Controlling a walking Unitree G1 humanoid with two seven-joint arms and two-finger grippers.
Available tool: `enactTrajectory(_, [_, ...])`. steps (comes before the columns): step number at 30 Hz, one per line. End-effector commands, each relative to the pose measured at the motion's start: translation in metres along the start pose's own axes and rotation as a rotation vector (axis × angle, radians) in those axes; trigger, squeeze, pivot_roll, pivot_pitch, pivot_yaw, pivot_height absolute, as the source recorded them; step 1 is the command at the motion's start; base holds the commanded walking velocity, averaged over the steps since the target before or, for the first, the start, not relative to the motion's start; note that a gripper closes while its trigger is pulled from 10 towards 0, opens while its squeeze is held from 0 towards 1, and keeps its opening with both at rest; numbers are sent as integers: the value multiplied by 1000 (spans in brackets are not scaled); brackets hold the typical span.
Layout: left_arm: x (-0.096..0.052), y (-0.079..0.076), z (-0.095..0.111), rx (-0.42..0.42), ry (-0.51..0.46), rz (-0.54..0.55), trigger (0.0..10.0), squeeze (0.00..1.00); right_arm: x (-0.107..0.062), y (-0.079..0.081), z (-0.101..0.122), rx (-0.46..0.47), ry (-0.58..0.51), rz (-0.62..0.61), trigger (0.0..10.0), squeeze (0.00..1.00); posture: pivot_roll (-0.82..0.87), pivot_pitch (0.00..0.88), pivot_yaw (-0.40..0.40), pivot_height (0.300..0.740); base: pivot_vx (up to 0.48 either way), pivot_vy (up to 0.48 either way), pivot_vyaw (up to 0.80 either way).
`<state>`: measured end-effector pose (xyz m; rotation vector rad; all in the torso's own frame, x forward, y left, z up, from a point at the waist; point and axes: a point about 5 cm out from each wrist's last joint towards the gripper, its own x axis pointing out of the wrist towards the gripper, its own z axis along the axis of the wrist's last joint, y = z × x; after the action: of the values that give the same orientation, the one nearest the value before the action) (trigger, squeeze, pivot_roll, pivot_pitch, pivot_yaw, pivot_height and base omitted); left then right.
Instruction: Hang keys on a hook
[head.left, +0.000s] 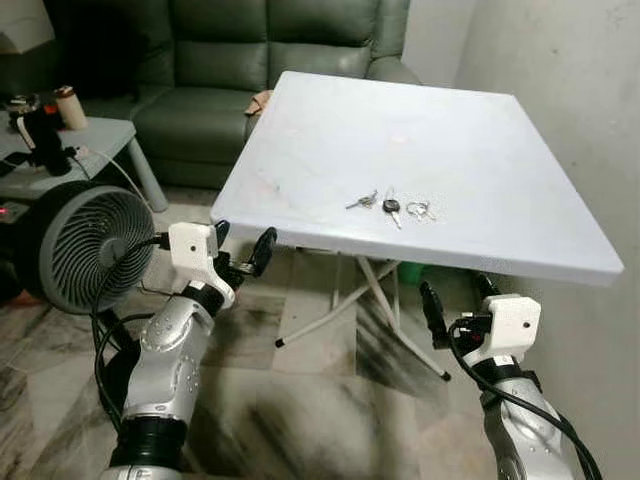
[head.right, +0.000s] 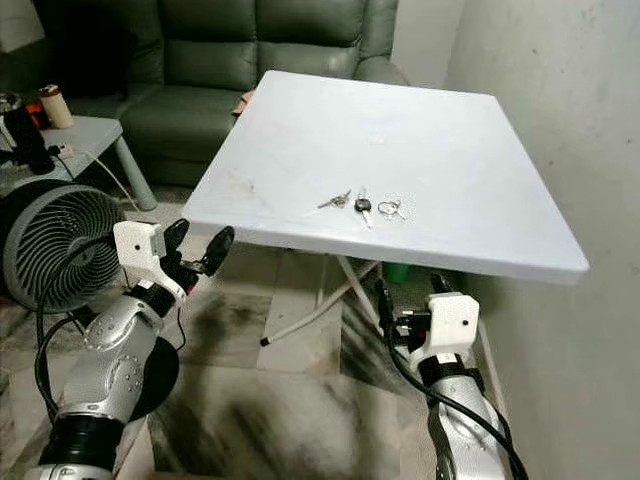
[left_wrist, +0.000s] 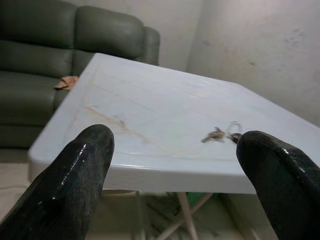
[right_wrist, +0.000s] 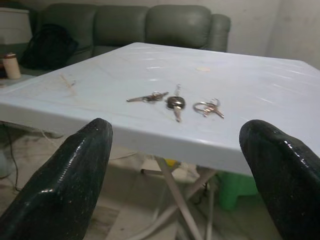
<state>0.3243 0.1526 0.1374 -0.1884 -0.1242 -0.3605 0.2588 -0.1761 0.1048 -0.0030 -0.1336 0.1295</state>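
Keys (head.left: 390, 207): three small metal bunches, one black-headed, near edge
Worktop (head.left: 480, 150): smooth white square
Left claw (head.left: 243, 252): open
Right claw (head.left: 456, 297): open

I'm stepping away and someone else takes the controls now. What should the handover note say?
Left gripper: open, holding nothing, just off the white table's near left corner.
Right gripper: open, holding nothing, just off the table's near edge.
Keys: three small sets in a row on the table near its front edge, untouched.
Done: nothing picked up.
Left: grasp the keys, find the hook, hang them.
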Motion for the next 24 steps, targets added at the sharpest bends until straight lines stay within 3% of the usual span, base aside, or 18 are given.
enactTrajectory(1, [5,-3,5,16,-7,-11,10000,0,3,1,4,-2,-11,2,10000,0,-1,25,-20,740,315,0,0])
enactTrajectory(24, [8,-9,5,21,-9,-27,10000,0,5,0,5,-9,-8,16,10000,0,1,19,-25,740,296,0,0])
